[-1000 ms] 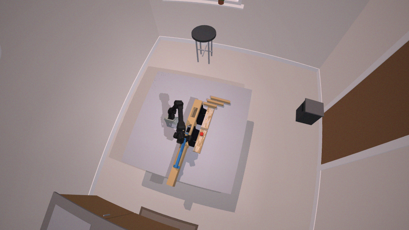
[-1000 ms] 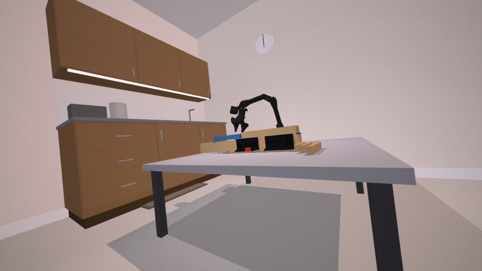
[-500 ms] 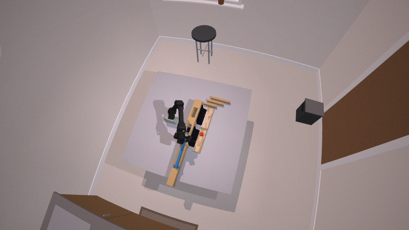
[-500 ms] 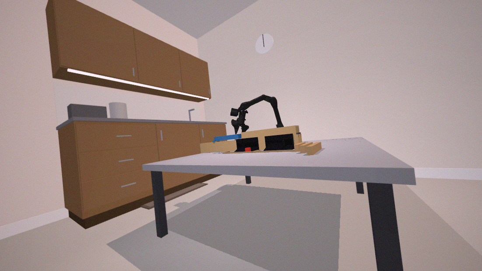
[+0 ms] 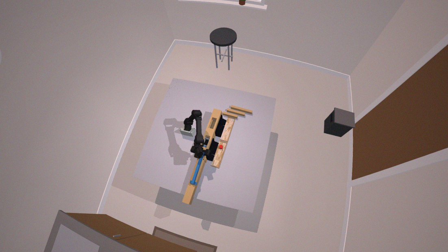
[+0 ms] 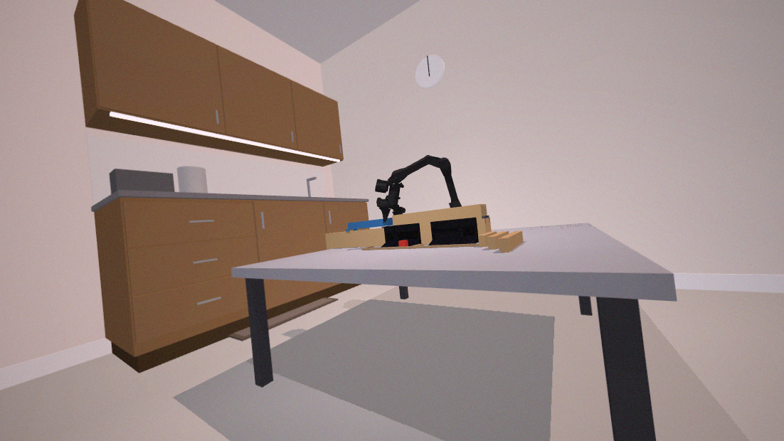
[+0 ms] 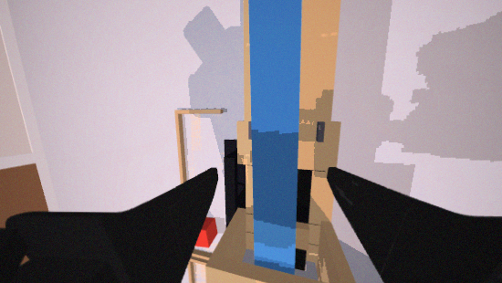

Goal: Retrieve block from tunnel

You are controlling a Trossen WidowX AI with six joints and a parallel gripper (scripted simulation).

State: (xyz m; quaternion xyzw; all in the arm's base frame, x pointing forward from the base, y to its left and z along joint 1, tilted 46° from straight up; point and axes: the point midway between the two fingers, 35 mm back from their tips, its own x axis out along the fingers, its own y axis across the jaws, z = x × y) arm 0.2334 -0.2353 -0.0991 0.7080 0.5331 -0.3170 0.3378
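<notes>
We see the red block (image 5: 220,146) (image 6: 403,242) (image 7: 207,232) out of the tunnel (image 5: 214,125) (image 6: 438,214), lying in the near part of a shallow, wood-patterned tray (image 5: 216,164) (image 7: 179,146) along the tunnel's open side. Dark openings face that tray, and the block sits in front of the one nearer the blue handle (image 5: 196,170) (image 6: 368,224) (image 7: 275,91). The handle reaches out of the tunnel's end and lies along a wooden rail (image 5: 188,194) (image 6: 351,239) (image 7: 319,59).

Our jaws (image 5: 203,154) (image 6: 393,218) are spread apart and hold nothing; in the wrist view one finger shows on each side of the handle. The black arm (image 5: 199,130) (image 6: 416,166) arches over to that end of the tunnel. Three loose wooden rods (image 5: 241,109) (image 6: 511,241) lie side by side on the worktop (image 5: 247,181) (image 6: 449,278) (image 7: 114,91), by the tunnel's other end.
</notes>
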